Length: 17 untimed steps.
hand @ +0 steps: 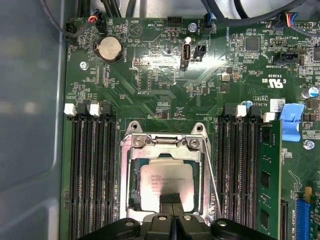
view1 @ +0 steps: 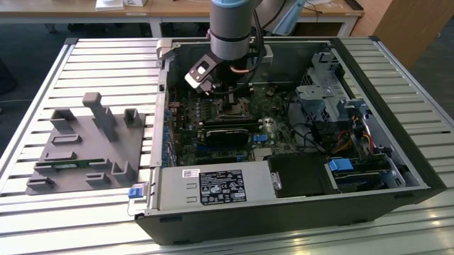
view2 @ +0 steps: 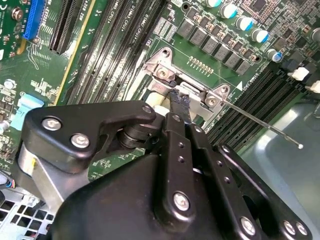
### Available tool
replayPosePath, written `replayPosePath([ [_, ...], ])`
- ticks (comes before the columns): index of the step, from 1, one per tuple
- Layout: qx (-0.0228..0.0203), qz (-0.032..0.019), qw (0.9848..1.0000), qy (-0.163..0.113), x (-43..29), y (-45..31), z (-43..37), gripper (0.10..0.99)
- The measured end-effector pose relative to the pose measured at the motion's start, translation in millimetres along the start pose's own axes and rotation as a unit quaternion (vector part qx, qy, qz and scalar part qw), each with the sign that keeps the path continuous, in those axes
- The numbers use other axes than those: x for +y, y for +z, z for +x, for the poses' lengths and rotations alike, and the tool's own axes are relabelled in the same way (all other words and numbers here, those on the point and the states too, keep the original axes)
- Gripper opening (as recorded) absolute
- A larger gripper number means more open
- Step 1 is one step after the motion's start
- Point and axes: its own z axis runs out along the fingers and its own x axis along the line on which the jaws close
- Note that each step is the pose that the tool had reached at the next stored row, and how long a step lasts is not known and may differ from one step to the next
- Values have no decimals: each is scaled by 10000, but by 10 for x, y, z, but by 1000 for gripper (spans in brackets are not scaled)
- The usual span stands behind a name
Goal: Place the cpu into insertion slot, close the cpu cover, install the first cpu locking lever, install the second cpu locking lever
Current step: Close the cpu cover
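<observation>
Inside the open computer case (view1: 369, 64), my gripper (view1: 225, 100) reaches down to the green board. The cpu (hand: 165, 177), a square chip with a grey metal top, lies in the insertion slot (hand: 134, 189). The silver cpu cover (hand: 165, 144) frames it and looks folded down. My gripper (hand: 171, 199) is shut, with its black tips resting at the edge of the cpu and cover and nothing visibly held. A thin wire locking lever (hand: 212, 180) runs along one side of the socket. In the second wrist view this locking lever (view2: 260, 122) sticks out free beside my gripper (view2: 179, 100).
Rows of black memory slots (hand: 90, 170) flank the socket, one holding a green memory stick (hand: 270, 185). A black oblong card (view1: 227, 135), the power supply (view1: 212, 186) and a drive cage (view1: 326, 101) crowd the case. A grey fixture tray (view1: 85, 143) sits outside it.
</observation>
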Motion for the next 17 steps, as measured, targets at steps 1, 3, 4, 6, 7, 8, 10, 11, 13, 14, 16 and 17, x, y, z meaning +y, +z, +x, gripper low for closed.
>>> replayPosePath([
  [1, -1, 1, 10000, 0, 0, 3, -1, 106],
  [3, 0, 5, 10000, 0, 0, 10, -1, 106],
  [4, 0, 7, 10000, 0, 1, 13, -1, 106],
  [6, 3, 12, 10000, 0, 16, 17, 1, 106],
  [7, 4, 21, 10000, 1, 36, 19, 1, 106],
  [8, 7, 23, 10000, 1, 53, 21, 4, 106],
  [10, 14, 30, 10000, 1, 77, 23, 5, 106],
  [11, 20, 30, 10000, 1, 79, 23, 4, 106],
  [13, 25, 29, 10000, 2, 80, 13, 6, 106],
  [14, 24, 30, 10000, 2, 80, 4, 6, 106],
  [16, 25, 30, 10000, 1, 75, -11, 6, 106],
  [17, 28, 30, 10000, 2, 67, -12, 6, 106],
])
